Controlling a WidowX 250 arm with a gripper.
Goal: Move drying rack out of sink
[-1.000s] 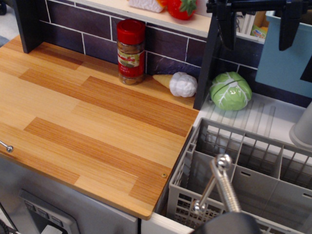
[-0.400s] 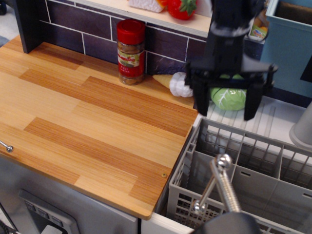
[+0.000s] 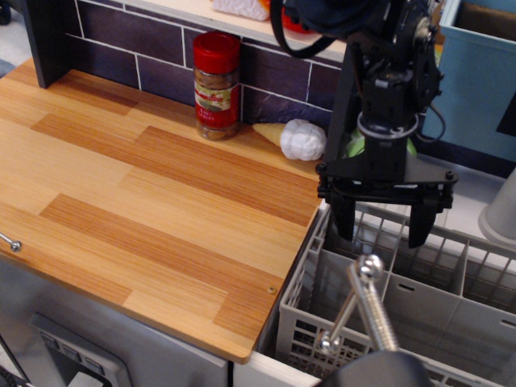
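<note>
Jaws (image 3: 382,227) spread over drying rack (image 3: 419,298); faucet (image 3: 367,310) close in front.

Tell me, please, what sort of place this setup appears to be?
Most likely a toy play kitchen: a wooden countertop against a dark tiled backsplash, a grey drying rack sitting in a white sink, and a red-capped spice jar beside a toy ice cream cone.

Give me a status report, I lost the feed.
Gripper open, fingers straddling the back wall of the drying rack. Rack not gripped, sits in the sink. Faucet rises in front; cabbage behind arm.
</note>
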